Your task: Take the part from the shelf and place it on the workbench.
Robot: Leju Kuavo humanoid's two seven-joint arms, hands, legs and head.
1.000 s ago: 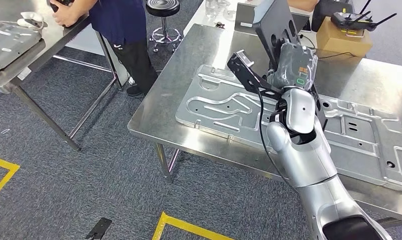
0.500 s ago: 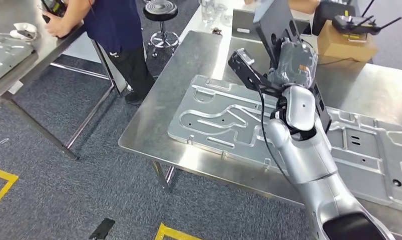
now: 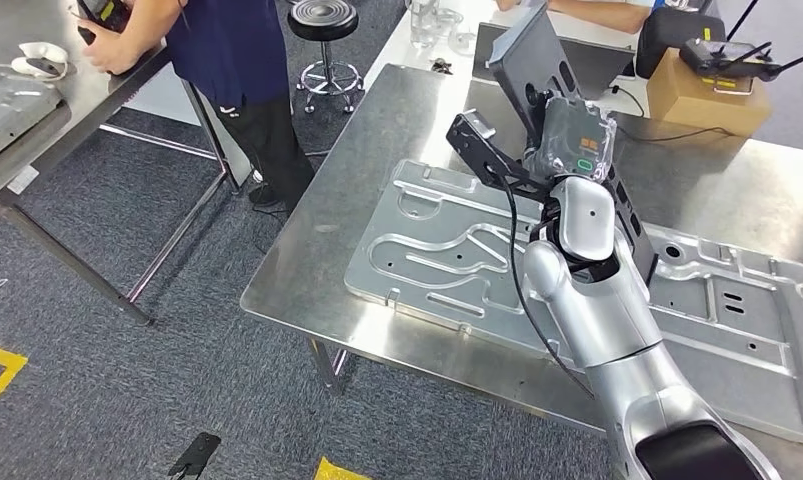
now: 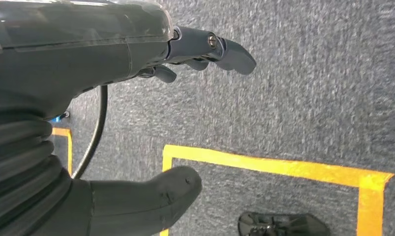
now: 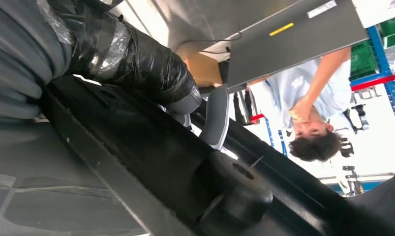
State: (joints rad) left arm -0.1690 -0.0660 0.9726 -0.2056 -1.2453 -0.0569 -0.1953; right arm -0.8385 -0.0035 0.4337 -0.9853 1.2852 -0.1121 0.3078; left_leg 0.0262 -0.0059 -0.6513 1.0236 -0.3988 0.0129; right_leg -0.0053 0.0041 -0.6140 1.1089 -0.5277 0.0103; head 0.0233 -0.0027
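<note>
**Part held up over the bench in my right hand**

From my head, I look down on the steel bench. My right arm rises from the lower right, and my right hand, wrapped in clear film, grips the part: a dark flat panel that stands tilted above my hand, over the far half of the bench. A black bracket sticks out from my wrist toward the left. Under my arm a large pressed metal sheet lies flat on the bench and continues to the right. A cardboard box sits at the bench's far edge with a black controller on top. A person in dark blue stands at another table to the left, near a black stool.

From my left wrist, my left hand hangs over grey carpet with yellow tape lines. Its fingers and thumb are spread apart and hold nothing.

From my right wrist, the part fills the foreground as a dark slab pressed against my hand. My film-wrapped fingers curl over its edge. Beyond it a person in a light shirt is seen upside down.
</note>
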